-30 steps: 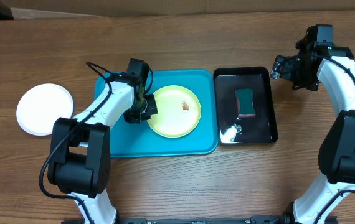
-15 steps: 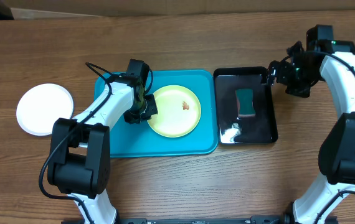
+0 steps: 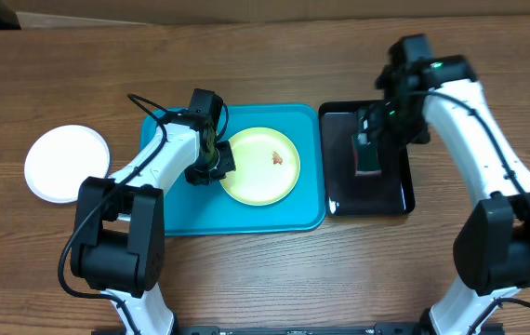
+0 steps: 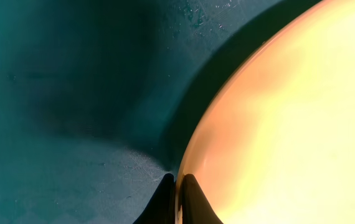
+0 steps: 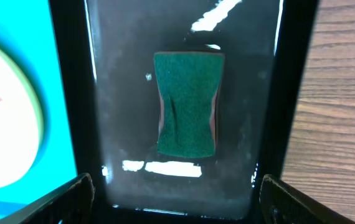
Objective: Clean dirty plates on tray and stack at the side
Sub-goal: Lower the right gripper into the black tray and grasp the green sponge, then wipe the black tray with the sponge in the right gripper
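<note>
A yellow-green plate [image 3: 260,166] with a small reddish-brown smear [image 3: 278,158] lies on the turquoise tray [image 3: 181,209]. My left gripper [image 3: 211,160] is shut on the plate's left rim; the left wrist view shows the fingers [image 4: 177,199] pinching the plate's edge [image 4: 277,124] over the tray floor [image 4: 71,93]. A white plate [image 3: 67,164] lies on the table left of the tray. My right gripper [image 3: 374,130] hovers open above the black tray; in the right wrist view its fingers [image 5: 177,199] are spread wide above the green sponge [image 5: 187,112]. The mint-blue plate is not in view.
The glossy black tray [image 3: 400,191] holds the green sponge [image 3: 369,158] and sits right of the turquoise tray. In the right wrist view the black tray [image 5: 109,99] is wet, with the turquoise tray [image 5: 59,37] to its left and wooden table to its right.
My right arm has swung left from beyond the black tray's far right corner to over the sponge. The left arm and yellow-green plate have not moved.
</note>
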Robot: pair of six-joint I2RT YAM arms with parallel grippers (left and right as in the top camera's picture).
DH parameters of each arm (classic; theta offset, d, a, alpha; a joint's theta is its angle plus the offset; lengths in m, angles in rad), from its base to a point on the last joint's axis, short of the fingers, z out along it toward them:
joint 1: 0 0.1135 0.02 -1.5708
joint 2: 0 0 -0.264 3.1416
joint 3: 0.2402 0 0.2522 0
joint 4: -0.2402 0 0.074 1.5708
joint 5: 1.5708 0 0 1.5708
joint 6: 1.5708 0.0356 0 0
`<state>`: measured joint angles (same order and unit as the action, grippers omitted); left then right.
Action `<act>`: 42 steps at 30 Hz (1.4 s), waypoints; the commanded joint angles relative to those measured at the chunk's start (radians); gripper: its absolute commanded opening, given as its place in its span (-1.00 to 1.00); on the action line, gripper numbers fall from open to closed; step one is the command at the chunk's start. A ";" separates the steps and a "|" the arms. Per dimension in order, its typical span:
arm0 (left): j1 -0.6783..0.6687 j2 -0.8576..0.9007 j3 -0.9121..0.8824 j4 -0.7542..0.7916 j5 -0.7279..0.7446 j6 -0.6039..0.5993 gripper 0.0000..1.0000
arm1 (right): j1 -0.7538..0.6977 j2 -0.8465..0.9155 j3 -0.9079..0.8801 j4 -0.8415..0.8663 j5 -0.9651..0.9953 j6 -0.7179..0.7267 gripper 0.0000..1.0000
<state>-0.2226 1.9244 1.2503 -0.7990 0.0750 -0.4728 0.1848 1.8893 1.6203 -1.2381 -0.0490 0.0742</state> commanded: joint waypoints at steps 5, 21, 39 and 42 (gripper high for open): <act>-0.001 0.018 -0.029 0.003 -0.004 -0.021 -0.92 | 0.037 -0.015 -0.124 0.126 0.101 0.033 0.74; -0.001 0.018 -0.029 0.004 -0.003 -0.022 -0.92 | 0.037 -0.014 -0.425 0.612 0.101 0.030 0.61; -0.001 0.018 -0.030 0.003 -0.004 -0.021 -0.91 | 0.037 -0.013 -0.472 0.686 0.100 0.031 -0.13; -0.001 0.018 -0.030 0.003 -0.003 -0.021 -0.92 | 0.037 -0.013 -0.472 0.676 0.100 0.031 0.00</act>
<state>-0.2226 1.9244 1.2503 -0.7990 0.0753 -0.4725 0.2184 1.8893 1.1572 -0.5568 0.0441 0.1059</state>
